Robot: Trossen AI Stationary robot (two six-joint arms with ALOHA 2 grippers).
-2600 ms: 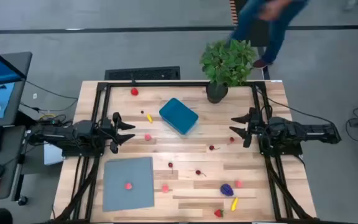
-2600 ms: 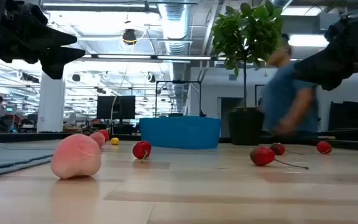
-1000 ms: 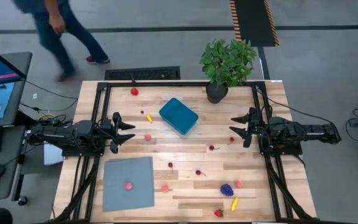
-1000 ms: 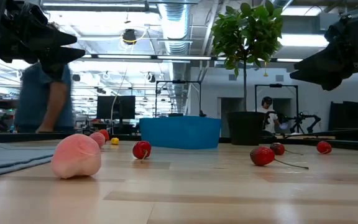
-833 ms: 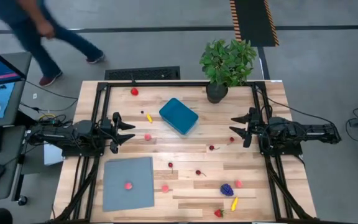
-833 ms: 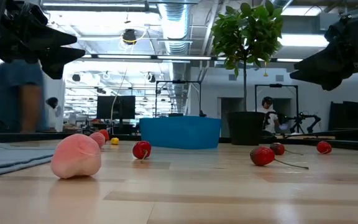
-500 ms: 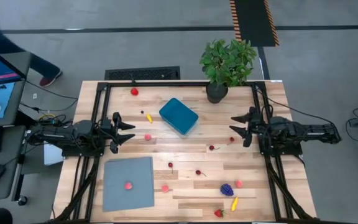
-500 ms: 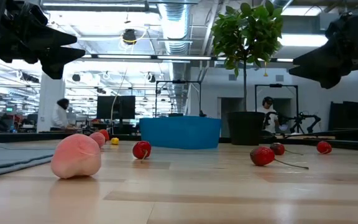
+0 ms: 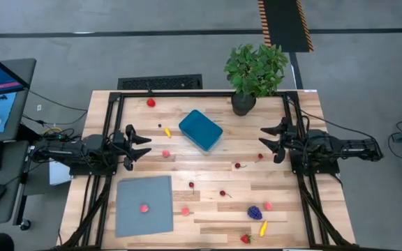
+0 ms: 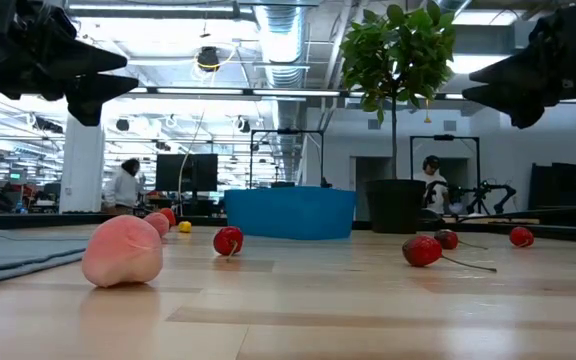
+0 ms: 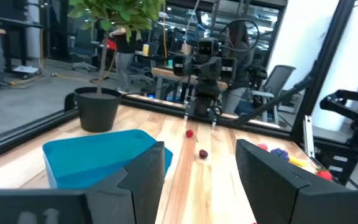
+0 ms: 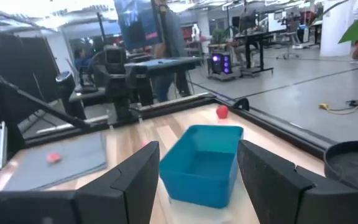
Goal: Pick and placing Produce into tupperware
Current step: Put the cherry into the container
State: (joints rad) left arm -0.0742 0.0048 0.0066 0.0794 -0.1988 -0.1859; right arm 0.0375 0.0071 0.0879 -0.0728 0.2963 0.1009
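The teal-blue tupperware [image 9: 201, 130] rests on its base on the wooden table, at the far middle, empty inside [image 12: 201, 162]. The produce lies scattered on the table: a red piece [image 9: 151, 102], a yellow one [image 9: 167, 132], pink ones [image 9: 165, 153] [image 10: 122, 250], cherries [image 9: 238, 165], purple grapes [image 9: 255, 212]. One pink piece [image 9: 144, 207] lies on the grey sheet [image 9: 145, 192]. My left gripper [image 9: 147, 147] hovers open at the table's left side, pointing level toward the middle. My right gripper [image 9: 262, 139] hovers open at the right side, facing it. Both are empty.
A potted leafy plant [image 9: 255, 73] stands at the far right corner. A dark frame [image 9: 187, 93] runs along the table's far edge and sides. A yellow piece [image 9: 262, 228] and a strawberry [image 9: 245, 238] lie near the front edge. People show in the room behind.
My right gripper has tipped and risen a little, staying open at the table's right side. A person beyond the table's far left has walked out of the high view. The produce and the tupperware have kept their places.
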